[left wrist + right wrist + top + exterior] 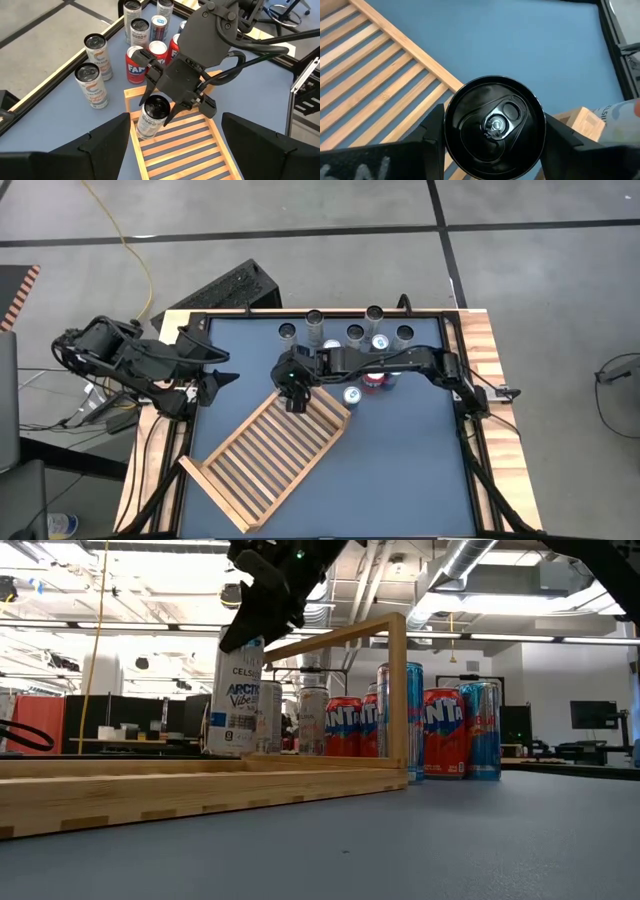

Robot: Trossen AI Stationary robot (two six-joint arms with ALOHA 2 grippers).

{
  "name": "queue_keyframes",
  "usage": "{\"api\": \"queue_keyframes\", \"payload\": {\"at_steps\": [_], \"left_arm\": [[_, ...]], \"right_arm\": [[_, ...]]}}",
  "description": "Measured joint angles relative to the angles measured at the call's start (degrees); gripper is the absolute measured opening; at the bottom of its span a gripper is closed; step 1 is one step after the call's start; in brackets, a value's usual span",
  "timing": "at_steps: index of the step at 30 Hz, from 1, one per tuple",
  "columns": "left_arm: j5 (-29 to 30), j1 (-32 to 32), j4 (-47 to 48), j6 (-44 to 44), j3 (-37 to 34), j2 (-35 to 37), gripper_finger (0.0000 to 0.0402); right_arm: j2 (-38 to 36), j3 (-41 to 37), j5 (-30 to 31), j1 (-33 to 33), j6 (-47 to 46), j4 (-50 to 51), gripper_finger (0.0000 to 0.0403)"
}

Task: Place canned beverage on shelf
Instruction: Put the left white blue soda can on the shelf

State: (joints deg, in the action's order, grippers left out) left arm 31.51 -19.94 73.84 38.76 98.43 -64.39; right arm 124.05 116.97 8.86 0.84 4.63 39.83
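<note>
A white canned beverage with a black top (151,118) stands over the far corner of the shelf (268,457), a light wooden slatted rack lying slantwise on the blue table. My right gripper (293,397) is shut on the can from above. In the low view the can (240,690) shows behind the shelf's front rail (200,785), its base just above it. My left gripper (215,376) hangs open at the table's left edge, apart from the can and pointing toward the shelf. My right gripper pinches the can's upper wall just below the top rim (448,125) between its two fingers (148,93), one on each side. The fingers slant down from above. The can hangs nearly upright, slightly tilted, its base down at the shelf's slats; whether it rests there I cannot tell.
Several more cans stand in a group at the table's far side (350,335), with red cans (376,381) close behind the right arm. The shelf's raised frame (398,690) stands up at its far end. A dark box (225,288) lies beyond the far left corner.
</note>
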Motion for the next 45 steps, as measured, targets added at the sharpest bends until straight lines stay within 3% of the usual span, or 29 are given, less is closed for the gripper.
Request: {"api": "queue_keyframes", "payload": {"at_steps": [27, 45], "left_arm": [[0.3, 0.0, 0.0, 0.1, 0.0, -0.1, 0.0303], [0.7, 0.0, 0.0, -0.1, 0.0, -0.1, 0.0303]], "right_arm": [[0.0, -0.6, -1.9, 1.2, 2.1, 0.0, 0.0203], [2.2, -0.6, -6.2, 1.2, 4.7, -0.5, 0.0204]]}}
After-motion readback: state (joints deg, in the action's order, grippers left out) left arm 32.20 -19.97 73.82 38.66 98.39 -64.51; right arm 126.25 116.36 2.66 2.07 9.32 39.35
